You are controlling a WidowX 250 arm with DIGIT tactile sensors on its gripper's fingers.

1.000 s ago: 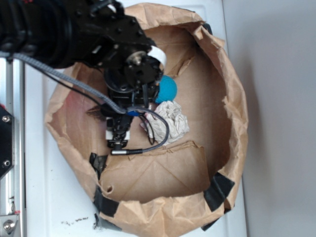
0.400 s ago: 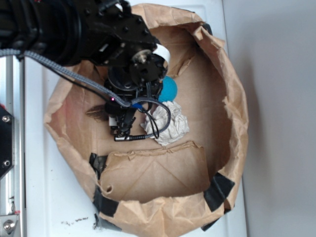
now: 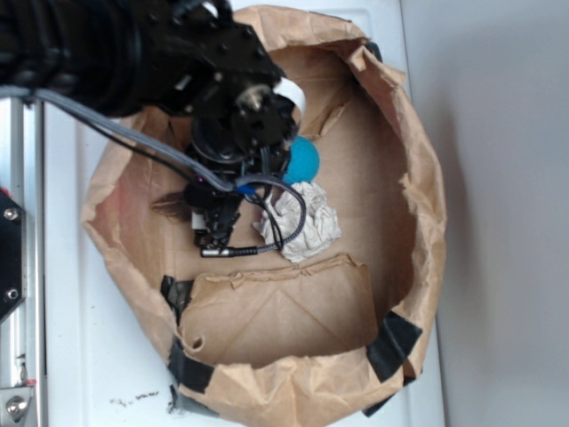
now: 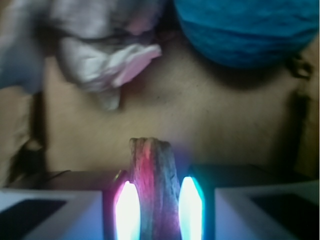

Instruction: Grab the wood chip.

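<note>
Where the white tabletop (image 3: 89,356) meets a plain grey wall on the right, a crumpled brown paper bag (image 3: 418,231), rolled down into a shallow basin and patched with black tape at the near corners, holds everything. A metal rail (image 3: 18,267) runs along the table's left edge.

The black robot arm reaches in from the far left, and its gripper (image 4: 154,205) is clamped on the flat dark brown sliver of bark-like wood chip (image 4: 154,185): in the wrist view the chip sits squeezed between the two glowing fingers (image 4: 127,210), its jagged end poking out toward the ball. In the exterior view one end of the chip (image 3: 171,206) shows just left of the gripper (image 3: 213,233), on the left part of the bag floor.

Compared with a second ago, the gripper has drawn back a little toward the far side and the chip has shifted slightly with it; the ball and paper lie as before.

I count one wood chip, one fuzzy teal ball (image 3: 302,160) and one crumpled off-white paper wad (image 3: 307,222), which lies just near of the ball.
</note>
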